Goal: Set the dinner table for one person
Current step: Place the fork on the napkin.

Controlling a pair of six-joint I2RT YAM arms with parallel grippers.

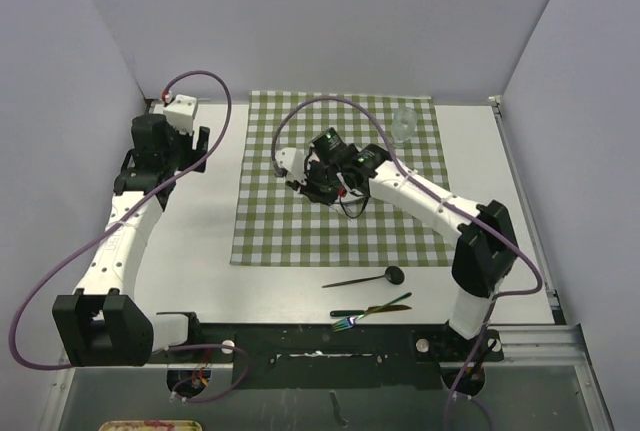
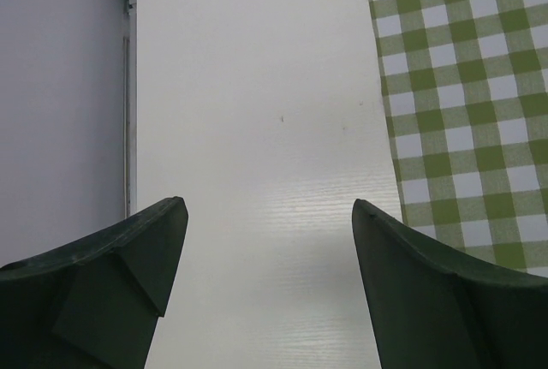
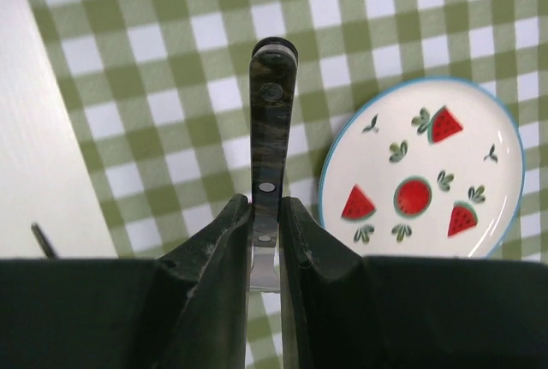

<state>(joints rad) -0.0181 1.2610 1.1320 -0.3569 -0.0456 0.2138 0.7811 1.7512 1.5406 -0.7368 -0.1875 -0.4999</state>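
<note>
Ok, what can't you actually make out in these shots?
- Blade of the knife: right wrist view, hidden by the right pincer gripping the handle.
- The plate: unseen in the top view, apparently under the right arm.
- The glass: top view, too faint to tell contents.

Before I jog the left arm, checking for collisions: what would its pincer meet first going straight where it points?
Probably the bare dinner table, between the side wall and the checked cloth; nothing else shows in its line, though depth is unclear.

No readable text, labels, brands, numbers or signs anywhere
</note>
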